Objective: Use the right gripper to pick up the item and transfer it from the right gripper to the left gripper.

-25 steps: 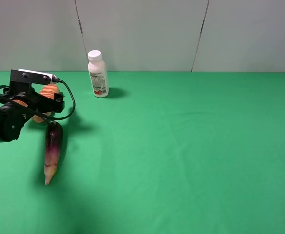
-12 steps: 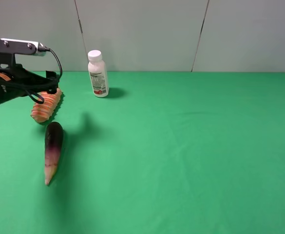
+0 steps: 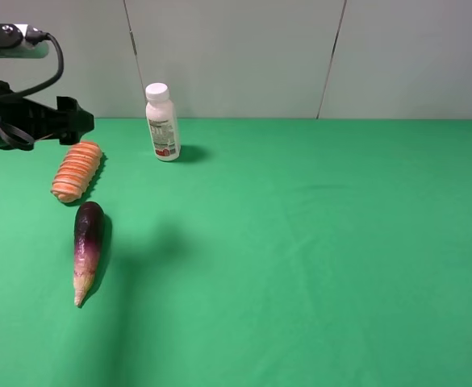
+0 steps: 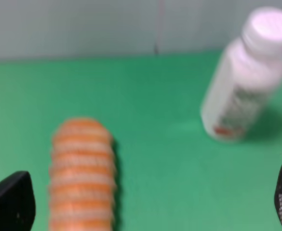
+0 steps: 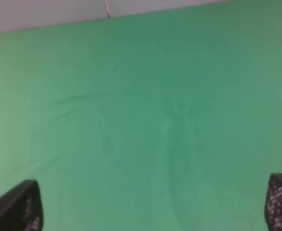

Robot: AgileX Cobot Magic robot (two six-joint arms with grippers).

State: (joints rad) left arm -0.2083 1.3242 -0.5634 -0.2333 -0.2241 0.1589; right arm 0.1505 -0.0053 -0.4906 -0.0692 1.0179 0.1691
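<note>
while the left end effector [image 3: 74, 122] hangs in the air at the far left of the high view, its jaws are spread wide and grasp nothing, and only its two black fingertips [image 4: 10, 202] show at the lower corners of its own wrist view. just below and in front of it, the item [image 3: 77, 170], an orange-and-cream striped roll, lies flat on the green bench [image 3: 316, 242], apart from the fingers. in the left wrist view the roll [image 4: 83, 175] sits between the two fingertips but touches neither. nearer the camera, just beside the roll's lower end, a purple eggplant [image 3: 87, 247] lies lengthwise with its pale tip pointing toward the front edge. further right and toward the back wall, a white bottle [image 3: 162, 122] stands upright, well apart from the roll. the right end effector [image 5: 155, 207] is out of the high view; its wrist view shows two black mesh-textured fingertips [image 5: 20, 209] set wide apart over bare green cloth, released and empty.
</note>
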